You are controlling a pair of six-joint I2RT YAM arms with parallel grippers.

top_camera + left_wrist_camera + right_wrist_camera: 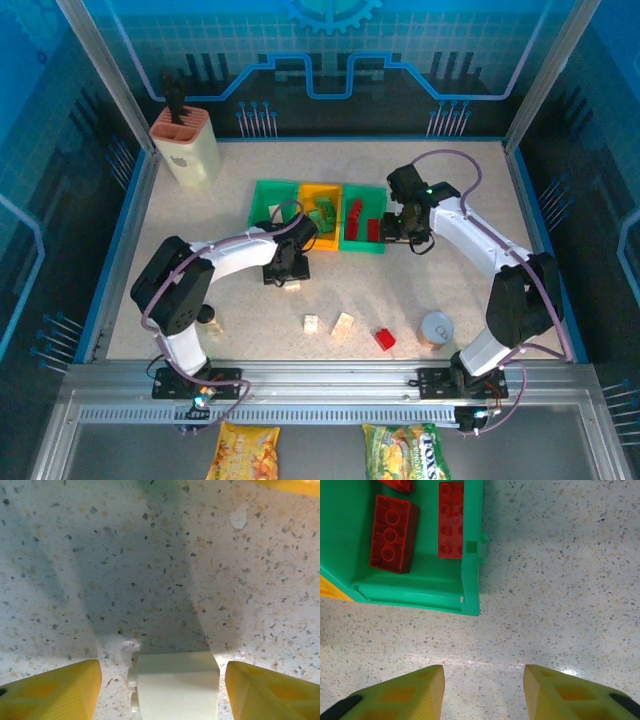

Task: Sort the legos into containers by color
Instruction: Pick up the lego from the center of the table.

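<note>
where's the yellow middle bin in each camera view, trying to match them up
top external: the yellow bin sits just above picture centre, the middle of three joined bins.
left wrist: a sliver of it in the top right corner.
right wrist: a sliver at the left edge, against the green bin holding red bricks.
shared landmark: the speckled table in every view.

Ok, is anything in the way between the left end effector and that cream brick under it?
Nothing visible. The left end effector straddles the cream brick, its yellow fingers standing one on each side, with only bare table in the gaps. Neither one touches the brick yet.
</note>
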